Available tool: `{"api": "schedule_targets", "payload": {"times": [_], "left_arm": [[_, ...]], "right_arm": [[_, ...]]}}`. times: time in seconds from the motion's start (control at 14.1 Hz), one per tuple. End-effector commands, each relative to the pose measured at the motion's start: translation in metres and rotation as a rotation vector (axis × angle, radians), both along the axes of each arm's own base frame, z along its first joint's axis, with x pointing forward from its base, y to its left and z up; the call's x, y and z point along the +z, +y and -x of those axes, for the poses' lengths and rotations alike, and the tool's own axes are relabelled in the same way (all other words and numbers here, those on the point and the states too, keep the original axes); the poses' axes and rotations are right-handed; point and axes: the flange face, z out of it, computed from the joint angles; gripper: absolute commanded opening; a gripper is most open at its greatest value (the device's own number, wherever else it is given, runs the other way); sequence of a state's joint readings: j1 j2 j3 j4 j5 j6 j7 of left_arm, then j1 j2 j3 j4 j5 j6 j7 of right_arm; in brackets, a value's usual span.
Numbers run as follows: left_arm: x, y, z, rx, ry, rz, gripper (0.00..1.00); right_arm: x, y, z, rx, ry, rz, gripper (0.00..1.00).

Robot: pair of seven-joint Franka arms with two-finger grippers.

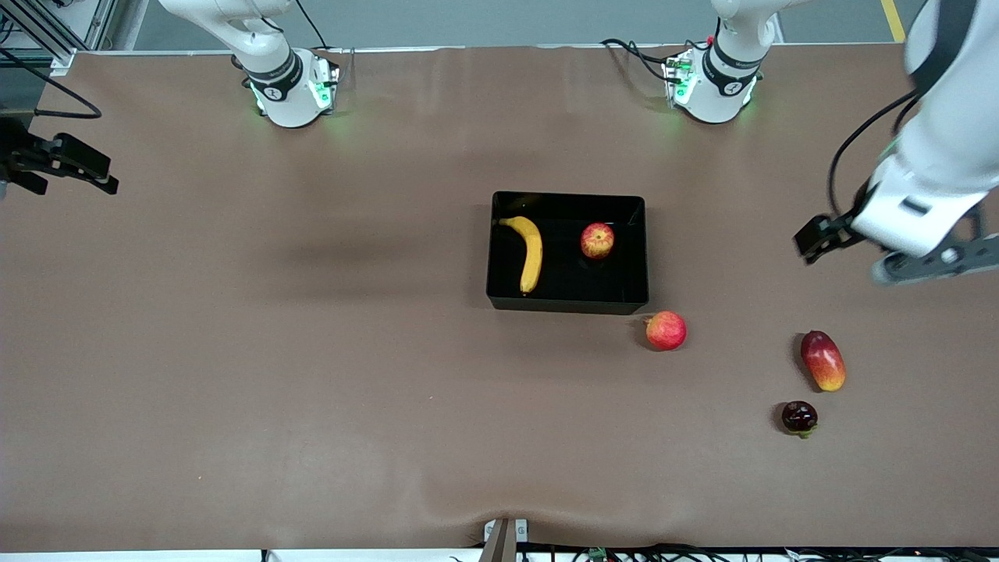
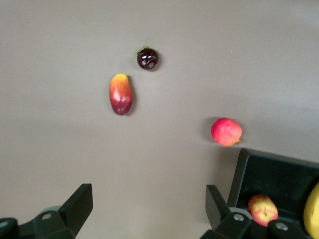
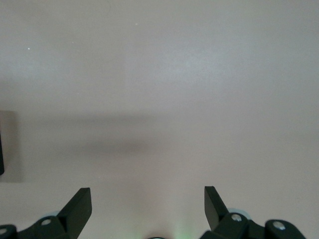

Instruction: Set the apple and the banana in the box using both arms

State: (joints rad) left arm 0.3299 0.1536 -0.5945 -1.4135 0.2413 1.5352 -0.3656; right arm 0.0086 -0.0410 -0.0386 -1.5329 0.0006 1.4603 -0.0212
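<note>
The black box [image 1: 644, 257] stands at the table's middle. In it lie the yellow banana [image 1: 531, 251], toward the right arm's end, and the red apple [image 1: 597, 240] beside it. The left wrist view shows the box's corner [image 2: 249, 172] with the apple [image 2: 262, 209] and a bit of the banana [image 2: 313, 214] inside. My left gripper [image 1: 819, 236] [image 2: 149, 199] hangs open and holds nothing, over bare table at the left arm's end. My right gripper [image 1: 62, 164] [image 3: 148, 199] is open with nothing in it too, over bare table at the right arm's end.
A pinkish-red round fruit [image 1: 666, 329] [image 2: 226, 131] lies just outside the box's corner, nearer the front camera. A red-yellow mango [image 1: 823, 360] [image 2: 120, 93] and a dark round fruit [image 1: 799, 417] [image 2: 147, 59] lie toward the left arm's end.
</note>
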Motion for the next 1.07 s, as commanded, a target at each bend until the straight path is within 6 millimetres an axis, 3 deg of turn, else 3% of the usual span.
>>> {"api": "schedule_targets", "payload": {"times": [0.0,0.28,0.5,0.71,1.0], "left_arm": [[0.020,0.023,0.031,0.016,0.010,0.010,1.00],[0.021,0.034,0.058,0.036,0.023,0.017,1.00],[0.022,0.054,0.060,-0.003,0.034,0.044,1.00],[0.031,0.056,0.062,-0.010,0.019,0.072,1.00],[0.027,0.056,0.058,-0.040,0.031,0.073,1.00]], "right_arm": [[0.018,-0.001,0.002,-0.014,-0.033,-0.012,1.00],[0.035,-0.004,0.003,-0.018,-0.070,-0.004,1.00],[0.035,-0.007,0.003,-0.025,-0.070,-0.002,1.00],[0.035,-0.008,0.003,-0.027,-0.071,0.001,1.00],[0.034,-0.009,0.001,-0.028,-0.070,0.001,1.00]]}}
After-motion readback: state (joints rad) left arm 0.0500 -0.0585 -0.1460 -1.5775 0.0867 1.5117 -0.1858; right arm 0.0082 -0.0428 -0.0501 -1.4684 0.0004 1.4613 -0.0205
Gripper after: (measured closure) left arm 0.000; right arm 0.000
